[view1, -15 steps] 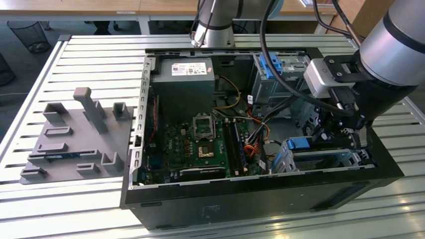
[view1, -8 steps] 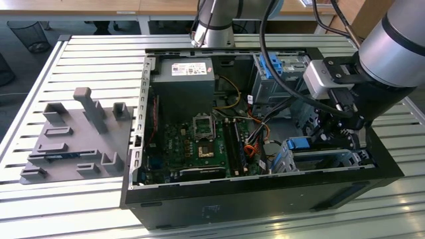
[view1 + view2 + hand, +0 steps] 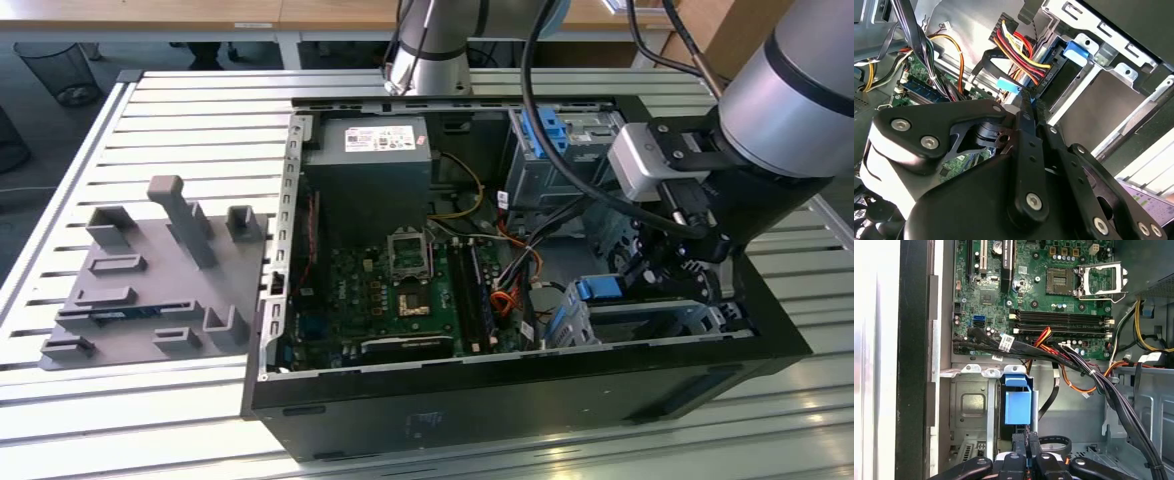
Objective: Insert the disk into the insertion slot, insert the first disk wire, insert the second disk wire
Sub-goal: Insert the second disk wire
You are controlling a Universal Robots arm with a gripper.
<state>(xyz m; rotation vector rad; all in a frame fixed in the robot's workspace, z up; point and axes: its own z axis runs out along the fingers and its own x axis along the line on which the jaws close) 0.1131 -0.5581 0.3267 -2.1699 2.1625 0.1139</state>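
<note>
Inside computer case [image 3: 747, 345], near its front corner at exterior view's right: arm reaches steeply down, gripper [image 3: 1026, 449] closed, fingers pinched on disk's blue caddy, seated in insertion slot [image 3: 970, 405].

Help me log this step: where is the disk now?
The disk sits in the case's corner at the exterior view's lower right, its blue caddy at the mouth of the insertion slot, directly beneath the gripper.
</note>
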